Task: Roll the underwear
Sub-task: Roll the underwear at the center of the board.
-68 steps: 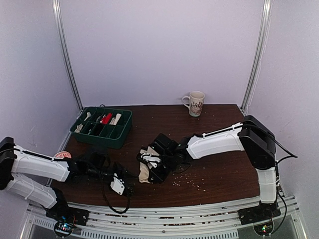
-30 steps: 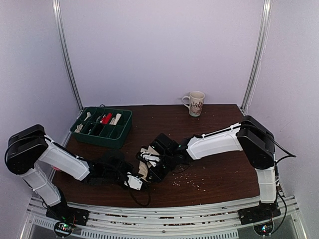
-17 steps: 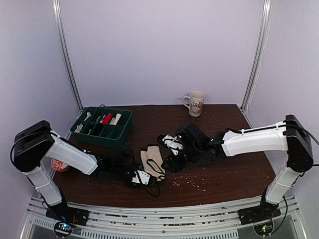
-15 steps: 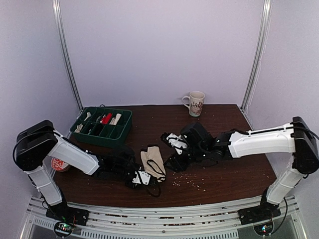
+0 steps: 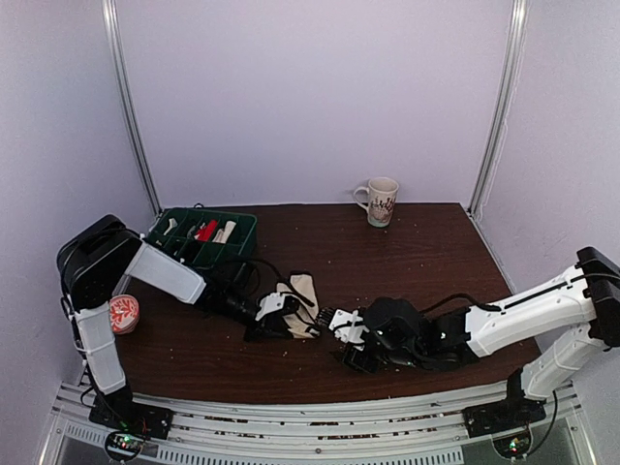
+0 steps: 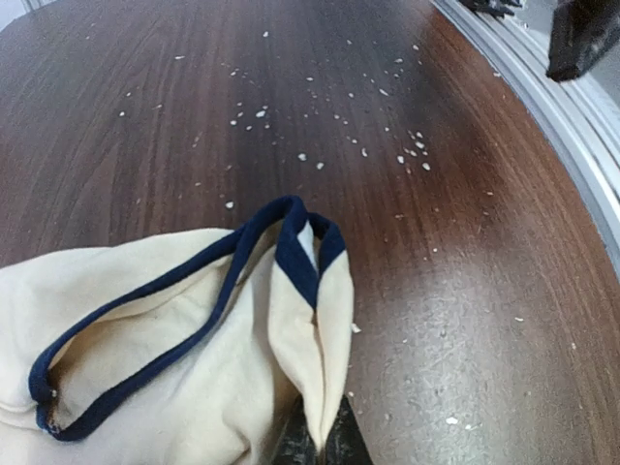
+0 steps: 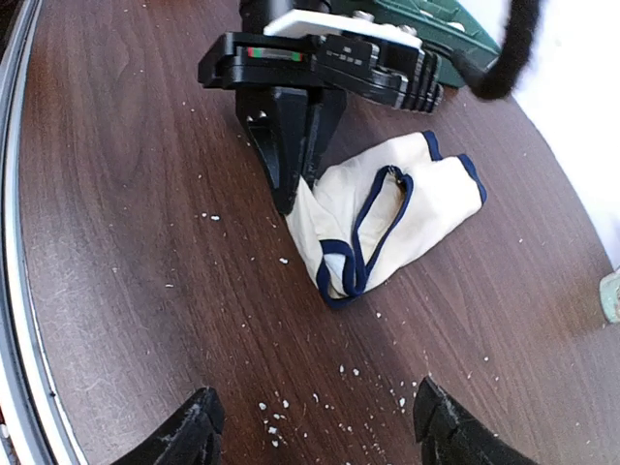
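Pale lilac walls (image 5: 310, 97) close the place in on three sides, with a left post (image 5: 131, 116) and a right post (image 5: 501, 107) of bright metal leaning up at the back corners. The bench (image 5: 426, 262) is dark brown wood, dusted with white crumbs (image 6: 417, 150), and an aluminium rail (image 5: 320, 421) runs along its near edge. At the far left of the bench sits a small round red-and-white thing (image 5: 123, 314); I cannot tell what it is. Behind it stands a green tray (image 5: 247, 221) split into compartments, with a red item (image 5: 206, 230) and some pale bits inside. The left arm (image 5: 165, 271) reaches across the tray's near side and hides part of it. The left end effector (image 7: 292, 194) is pinched tight on one corner of the underwear (image 5: 302, 295). That is a cream piece with navy trim, lying crumpled on the bench just in front of the tray's right end, left of the middle. The black fingers cover the corner they grip. Just right of the garment and clear of it, the right end effector (image 7: 320, 441) hangs low over bare wood, fingers spread wide with nothing between them. The right arm (image 5: 523, 315) stretches away to the right edge. A patterned mug (image 5: 380, 201) stands by the back wall, well apart from the rest.
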`<state>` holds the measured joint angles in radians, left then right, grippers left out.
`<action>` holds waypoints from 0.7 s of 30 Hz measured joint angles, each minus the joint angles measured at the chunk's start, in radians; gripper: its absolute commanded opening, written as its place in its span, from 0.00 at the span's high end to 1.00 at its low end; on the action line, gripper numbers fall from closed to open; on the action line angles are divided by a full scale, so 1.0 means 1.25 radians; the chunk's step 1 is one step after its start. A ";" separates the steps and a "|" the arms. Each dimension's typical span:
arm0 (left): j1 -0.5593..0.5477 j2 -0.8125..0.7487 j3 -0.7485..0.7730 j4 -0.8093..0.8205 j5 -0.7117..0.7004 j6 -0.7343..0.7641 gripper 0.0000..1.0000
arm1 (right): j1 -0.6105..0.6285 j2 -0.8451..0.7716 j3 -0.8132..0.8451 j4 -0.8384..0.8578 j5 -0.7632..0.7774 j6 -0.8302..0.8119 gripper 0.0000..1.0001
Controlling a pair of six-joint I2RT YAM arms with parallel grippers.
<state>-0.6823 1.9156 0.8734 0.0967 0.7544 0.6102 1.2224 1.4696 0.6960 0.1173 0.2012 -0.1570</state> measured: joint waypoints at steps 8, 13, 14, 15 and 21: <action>0.060 0.068 0.078 -0.085 0.120 -0.050 1.00 | 0.055 0.088 0.030 0.071 0.109 -0.157 0.36; 0.079 0.106 0.127 -0.149 0.175 -0.054 1.00 | 0.061 0.204 0.087 0.079 0.154 -0.243 0.39; 0.082 0.116 0.141 -0.165 0.185 -0.054 1.00 | 0.061 0.214 0.095 0.083 0.162 -0.260 0.39; 0.085 0.126 0.155 -0.182 0.196 -0.054 1.00 | 0.061 0.234 0.098 0.086 0.166 -0.270 0.40; 0.092 0.181 0.234 -0.271 0.237 -0.050 1.00 | 0.060 0.323 0.143 0.119 0.202 -0.353 0.47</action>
<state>-0.5678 2.1414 1.1664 -0.2420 1.0500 0.5480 1.2968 1.8736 0.8745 0.2665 0.4534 -0.5983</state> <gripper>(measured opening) 0.027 0.555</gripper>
